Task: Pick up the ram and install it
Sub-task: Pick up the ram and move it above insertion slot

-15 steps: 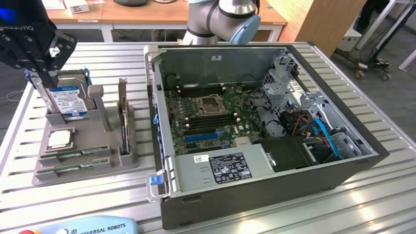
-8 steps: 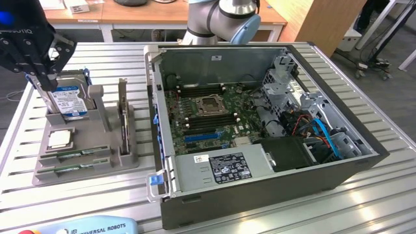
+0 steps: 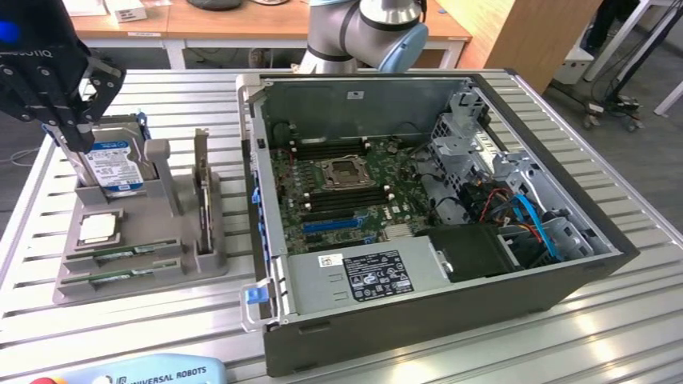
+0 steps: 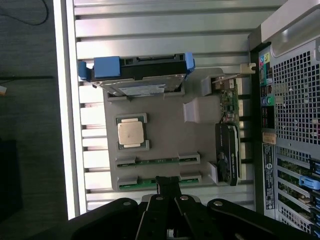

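The open computer case (image 3: 427,264) is the biggest thing here, its motherboard bare; at its 9 o'clock in the exterior view sits the grey fixture (image 3: 75,290), with the hard drive (image 3: 115,164) standing at its 12 o'clock end; I, the gripper (image 3: 66,132), hang above that fixture, jaws drawn together with nothing between them; the ram (image 3: 120,274) lies in its slot at the fixture's 6 o'clock edge, a second stick just beside it, the processor (image 3: 98,230) near at their 12 o'clock; my worry: descending shut, I would strike the stick's edge rather than straddle it, or a skewed pinch could jam it in the slot
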### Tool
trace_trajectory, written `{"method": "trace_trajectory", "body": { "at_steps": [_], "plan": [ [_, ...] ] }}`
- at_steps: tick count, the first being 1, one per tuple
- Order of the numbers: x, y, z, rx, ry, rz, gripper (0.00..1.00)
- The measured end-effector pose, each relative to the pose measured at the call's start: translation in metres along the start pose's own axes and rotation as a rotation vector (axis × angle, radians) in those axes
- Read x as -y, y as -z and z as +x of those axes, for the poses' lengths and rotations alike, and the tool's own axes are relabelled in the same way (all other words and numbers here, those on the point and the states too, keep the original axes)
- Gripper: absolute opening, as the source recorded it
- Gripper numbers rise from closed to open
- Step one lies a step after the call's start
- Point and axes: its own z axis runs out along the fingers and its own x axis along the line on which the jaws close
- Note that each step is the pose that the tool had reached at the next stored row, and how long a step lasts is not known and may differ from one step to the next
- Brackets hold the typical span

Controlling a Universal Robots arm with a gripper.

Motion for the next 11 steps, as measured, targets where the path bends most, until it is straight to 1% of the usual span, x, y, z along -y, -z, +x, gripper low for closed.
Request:
{"method": "trace_trajectory", "body": {
  "at_steps": [11],
  "plan": [
    [0.0000,0.0000,0.0000,-0.0002,0.005,0.0001,0.10]
  ]
}}
